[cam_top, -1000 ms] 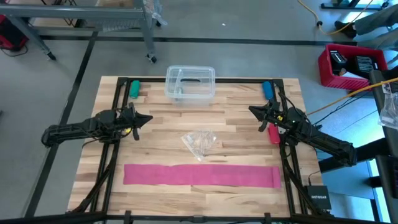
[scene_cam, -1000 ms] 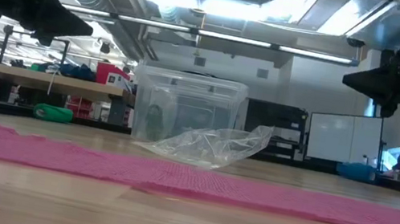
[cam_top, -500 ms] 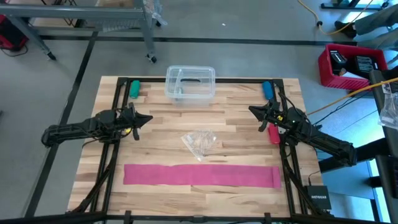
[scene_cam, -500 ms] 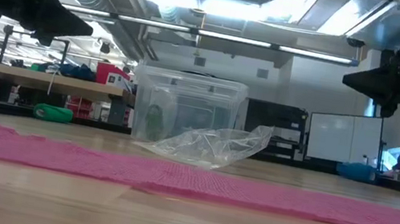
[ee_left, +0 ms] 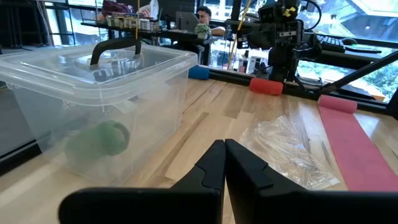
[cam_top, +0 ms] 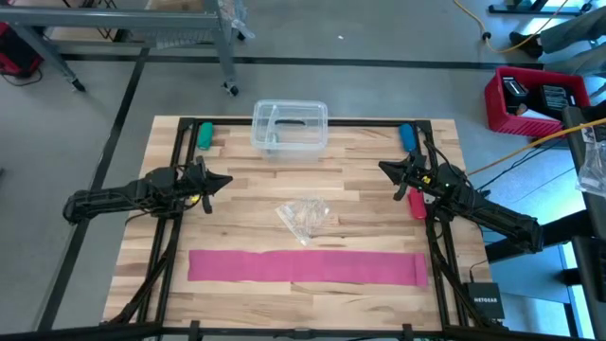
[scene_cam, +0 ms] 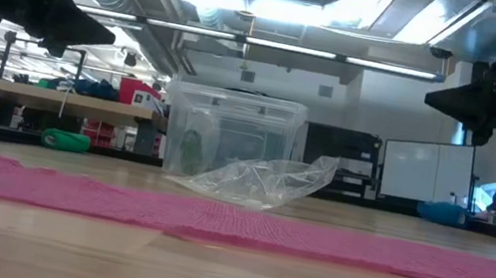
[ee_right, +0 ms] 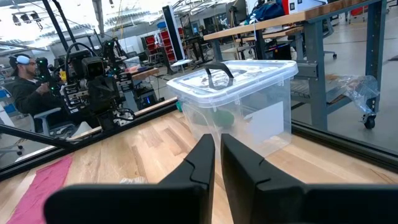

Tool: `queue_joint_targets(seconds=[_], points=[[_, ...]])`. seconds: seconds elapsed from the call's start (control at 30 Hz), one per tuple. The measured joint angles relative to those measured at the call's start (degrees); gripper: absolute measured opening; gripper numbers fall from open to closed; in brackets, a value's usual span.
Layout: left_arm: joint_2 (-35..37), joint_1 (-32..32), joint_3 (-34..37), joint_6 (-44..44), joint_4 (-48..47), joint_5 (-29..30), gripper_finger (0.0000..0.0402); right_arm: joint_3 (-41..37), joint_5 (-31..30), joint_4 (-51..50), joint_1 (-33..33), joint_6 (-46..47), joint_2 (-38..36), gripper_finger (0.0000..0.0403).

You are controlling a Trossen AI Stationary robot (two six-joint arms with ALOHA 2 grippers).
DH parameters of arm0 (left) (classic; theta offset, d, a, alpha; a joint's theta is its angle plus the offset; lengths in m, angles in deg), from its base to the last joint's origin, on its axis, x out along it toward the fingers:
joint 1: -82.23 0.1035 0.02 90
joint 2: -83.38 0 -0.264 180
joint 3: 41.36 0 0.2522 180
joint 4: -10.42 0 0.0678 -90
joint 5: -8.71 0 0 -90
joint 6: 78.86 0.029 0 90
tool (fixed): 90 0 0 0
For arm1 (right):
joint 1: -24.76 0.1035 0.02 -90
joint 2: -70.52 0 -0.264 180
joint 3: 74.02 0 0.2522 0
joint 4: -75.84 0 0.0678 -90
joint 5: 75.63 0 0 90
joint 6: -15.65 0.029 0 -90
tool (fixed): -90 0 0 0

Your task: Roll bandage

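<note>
Bandage [cam_top: 308,266] lies flat and mostly unrolled along the near edge of the table [cam_top: 237,189], a long pink strip with a short rolled part at its right end. Both arms hang above the table, well back from it: the left pincer [cam_top: 223,181] over the left side, the right pincer [cam_top: 385,168] over the right, each with its fingers pressed together and holding nothing. Between them and the strip sits a crumpled wrapper [cam_top: 304,219], and a clear box [cam_top: 290,126] stands at the far edge. The step in hand looks like the approach, so the sensible start is to pick one end of the strip (the right end sits closest to the right pincer), open the fingers before descending, and pinch only the last bit of fabric so the next fold is tight and square. The other pincer would do well to pin the strip further along, since soft elastic cloth will likely slide or bunch when pulled. Keep clear of the wrapper, which would drag easily.
</note>
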Motion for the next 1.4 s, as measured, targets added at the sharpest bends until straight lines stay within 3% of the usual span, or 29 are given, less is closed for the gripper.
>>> queue_joint_targets(seconds=[0.97,1.07,1.23,1.4], points=[[0.0,0.0,0.0,1.2,0.1,0.0,0.0004,0.0,0.0,0.0,0.0,0.0,0.0,0.0032],[0.02,0.0,0.21,-1.66,1.67,0.0,0.0004,-0.01,0.02,0.02,0.0,0.0,0.0,0.0032],[0.06,-0.03,0.27,-14.57,7.37,0.04,0.0004,0.04,0.66,4.4,0.0,0.09,-0.03,0.0032],[0.04,0.0,0.24,-15.42,11.67,0.15,0.0004,0.84,2.04,6.37,0.0,0.48,-0.02,0.0032]])
